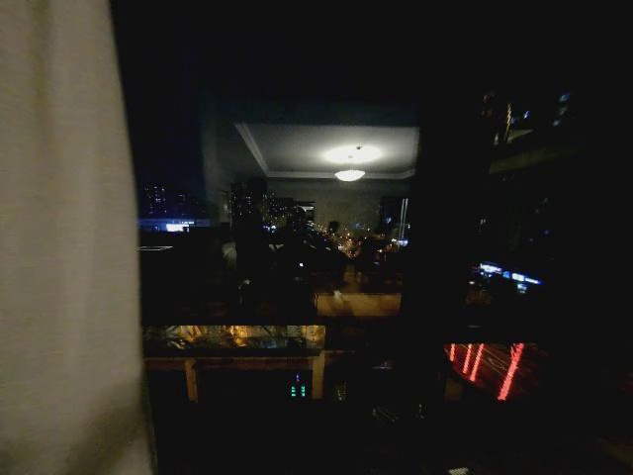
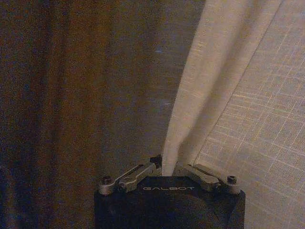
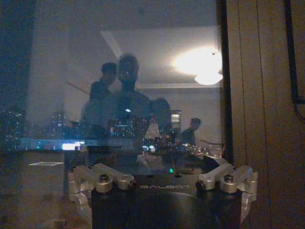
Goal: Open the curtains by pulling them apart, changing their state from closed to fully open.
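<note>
Curtains (image 2: pixel 224 86) pinched by left pincer (image 2: pixel 167 168)

Cream sheer curtains (image 1: pixel 64 247), one panel at left, perhaps bunched, dark glass exposed

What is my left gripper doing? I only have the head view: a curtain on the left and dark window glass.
Observer: The left gripper is shut on a fold of the curtain.
Operator: Anything beside that fold?
Observer: Yes, a dark brown drape hangs next to it.
Operator: And the right gripper?
Observer: The right gripper is open, holding nothing, facing the window glass.
Operator: Is there curtain in front of it?
Observer: No, bare glass, with a brown frame at its side.
</note>
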You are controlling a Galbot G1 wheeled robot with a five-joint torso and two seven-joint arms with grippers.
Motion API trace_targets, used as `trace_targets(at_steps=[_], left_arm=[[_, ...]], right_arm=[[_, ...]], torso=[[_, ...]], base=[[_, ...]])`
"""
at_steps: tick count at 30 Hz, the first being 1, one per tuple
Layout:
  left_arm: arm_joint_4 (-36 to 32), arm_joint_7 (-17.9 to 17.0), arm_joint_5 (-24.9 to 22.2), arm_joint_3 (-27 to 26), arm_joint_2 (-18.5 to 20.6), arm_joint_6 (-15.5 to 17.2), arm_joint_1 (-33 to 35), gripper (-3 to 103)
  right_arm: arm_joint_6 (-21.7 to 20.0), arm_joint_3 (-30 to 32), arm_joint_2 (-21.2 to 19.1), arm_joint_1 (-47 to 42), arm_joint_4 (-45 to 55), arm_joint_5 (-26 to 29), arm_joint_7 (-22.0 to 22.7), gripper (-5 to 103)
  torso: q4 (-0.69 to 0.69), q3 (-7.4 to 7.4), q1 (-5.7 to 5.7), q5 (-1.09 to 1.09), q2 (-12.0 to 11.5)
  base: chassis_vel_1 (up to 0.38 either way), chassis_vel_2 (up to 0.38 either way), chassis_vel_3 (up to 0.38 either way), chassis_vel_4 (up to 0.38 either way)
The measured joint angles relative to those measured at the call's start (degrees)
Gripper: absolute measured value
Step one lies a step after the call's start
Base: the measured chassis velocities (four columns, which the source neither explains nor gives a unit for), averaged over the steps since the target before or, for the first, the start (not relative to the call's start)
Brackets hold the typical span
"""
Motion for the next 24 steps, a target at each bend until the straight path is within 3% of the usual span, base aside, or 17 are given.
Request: trace_targets(at_steps=[2,3,5,6,8,11,14,17,19,20,21,23,24], left_arm=[[0.7,-4.5,0.0,0.0,1.1,1.7,-0.7,0],[0.7,-4.5,0.0,0.0,1.1,1.7,-0.7,0],[1.4,-9.6,0.0,0.3,2.1,3.6,-2.0,0],[1.4,-9.6,0.0,0.3,2.1,3.6,-2.0,0],[2.8,-13.3,0.1,0.5,2.9,4.4,-3.0,0],[4.5,-16.2,0.3,0.5,4.0,4.5,-3.3,0],[5.1,-16.6,0.3,0.3,4.6,4.5,-3.0,0],[4.3,-15.5,0.3,0.2,4.7,4.7,-2.4,0],[1.6,-10.3,0.6,0.0,3.7,5.1,-1.1,0],[1.6,-10.3,0.6,0.0,3.7,5.1,-1.1,0],[0.2,-7.0,1.0,0.0,3.0,5.0,-0.4,0],[-3.7,3.1,1.9,0.7,1.2,2.7,1.3,0],[-3.7,3.1,1.9,0.7,1.2,2.7,1.3,0]], right_arm=[[0.0,0.0,0.0,-0.2,0.0,-0.2,-0.2,100],[0.0,0.0,0.0,-0.2,0.0,-0.2,-0.2,100],[0.0,0.0,0.0,-0.3,0.2,-0.4,-0.3,100],[0.0,0.0,0.0,-0.3,0.2,-0.4,-0.3,100],[0.0,0.1,0.0,-0.5,0.4,-0.4,-0.5,100],[0.2,0.3,0.0,-0.7,0.4,-0.4,-0.6,100],[0.4,0.4,0.0,-0.9,0.4,-0.4,-0.6,100],[0.5,0.3,0.0,-0.9,0.2,-0.7,-0.7,100],[0.5,0.0,0.0,-0.6,0.1,-0.9,-0.8,100],[0.5,0.0,0.0,-0.6,0.1,-0.9,-0.8,100],[0.5,0.0,0.0,-0.5,0.1,-1.0,-0.8,100],[0.4,-0.2,0.0,-0.3,-0.1,-1.1,-0.9,100],[0.4,-0.2,0.0,-0.3,-0.1,-1.1,-0.9,100]], torso=[[0.01,0.0,0.0,-0.02,0.0],[0.01,0.0,0.0,-0.02,0.0],[0.01,0.0,0.0,-0.01,0.0],[0.01,0.0,0.0,-0.01,0.0],[-0.01,0.0,0.0,-0.01,0.0],[0.0,0.0,0.0,0.0,0.0],[0.01,0.0,0.0,-0.01,0.0],[0.04,0.0,0.0,-0.03,0.0],[0.0,0.0,0.0,-0.02,0.0],[0.0,0.0,0.0,-0.02,0.0],[0.02,0.0,0.01,-0.03,0.0],[0.04,0.0,0.0,-0.01,0.0],[0.04,0.0,0.0,-0.01,0.0]], base=[[0.0,0.0,0.0,0.0],[0.0,0.0,0.0,0.0],[0.0,0.0,0.0,0.0],[0.0,0.0,0.0,0.0],[0.0,0.0,0.0,0.0],[0.0,0.0,0.0,0.0],[0.0,0.0,0.0,0.0],[0.0,0.0,0.0,0.0],[0.0,0.0,0.0,0.0],[0.0,0.0,0.0,0.0],[0.0,0.0,0.0,0.0],[0.0,0.0,0.0,0.0],[0.0,0.0,0.0,0.0]])
